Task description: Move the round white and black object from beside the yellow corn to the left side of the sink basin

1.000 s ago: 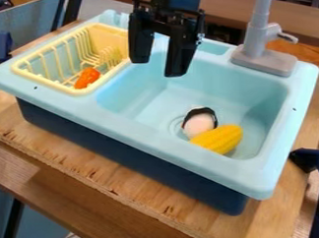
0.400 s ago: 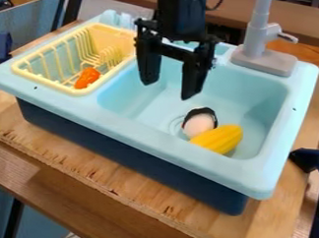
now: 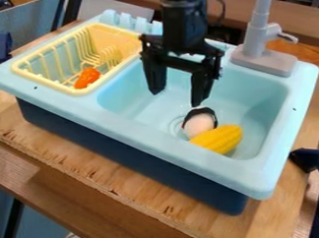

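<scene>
A small rounded toy [image 3: 198, 125], pale pinkish white with a black cap, lies on the floor of the sink's light-blue basin [image 3: 258, 90], nearer its front wall than its back. The cap is at the upper end in the view, toward the pincer [image 3: 177, 98], and the pale end points down toward the front wall. Its form is short and stubby, so its long axis is hard to tell.

A yellow corn cob [image 3: 219, 139] shares the basin, right up against the pale end. Its long axis slants from lower left to upper right, close to the front wall. Open basin floor spreads to the left of the pair, and more lies behind them toward the back right corner.

The black pincer is open and holds nothing. Its fingers hang over the basin well apart, the right-hand one in the view just above the black cap.

Left of the basin, a yellow dish rack [image 3: 76, 91] holds an orange piece [image 3: 87, 77] near its front corner. A grey faucet [image 3: 263, 61] stands on the back rim. The sink's dark-blue lower body [image 3: 121, 153] rests on a wooden counter [image 3: 75, 160], whose front edge is rough.
</scene>
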`<state>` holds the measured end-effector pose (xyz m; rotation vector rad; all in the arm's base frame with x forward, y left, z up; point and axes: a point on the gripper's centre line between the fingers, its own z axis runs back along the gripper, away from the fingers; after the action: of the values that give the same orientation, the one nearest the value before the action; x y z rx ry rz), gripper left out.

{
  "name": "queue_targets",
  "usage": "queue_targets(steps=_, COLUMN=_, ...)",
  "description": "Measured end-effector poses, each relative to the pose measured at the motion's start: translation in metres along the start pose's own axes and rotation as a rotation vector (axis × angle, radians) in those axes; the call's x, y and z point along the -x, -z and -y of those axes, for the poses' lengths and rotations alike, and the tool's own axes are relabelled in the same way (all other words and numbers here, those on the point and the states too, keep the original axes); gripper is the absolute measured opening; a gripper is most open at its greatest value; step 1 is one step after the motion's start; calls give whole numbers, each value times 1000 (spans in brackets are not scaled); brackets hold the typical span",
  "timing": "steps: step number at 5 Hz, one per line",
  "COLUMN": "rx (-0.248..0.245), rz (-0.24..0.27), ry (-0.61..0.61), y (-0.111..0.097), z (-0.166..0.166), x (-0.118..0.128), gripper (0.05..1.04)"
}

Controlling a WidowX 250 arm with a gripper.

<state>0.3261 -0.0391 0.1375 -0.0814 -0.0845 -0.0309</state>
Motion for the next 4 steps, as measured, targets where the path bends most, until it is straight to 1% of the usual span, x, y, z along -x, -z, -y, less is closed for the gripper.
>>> queue_targets(steps=1, rx=30, rz=-9, ry=-51, y=22, z=-1, x=-15, gripper=1001)
queue_targets(steps=2, rx=56, rz=10, ry=-107, y=31, z=-3, x=-27, gripper=1001)
queue_targets(steps=3, rx=92, rz=15, ry=-137, y=42, z=2, x=-36, gripper=1001)
queue_targets(steps=4, rx=107, rz=4, ry=-145, y=50, z=4, x=-37, gripper=1001)
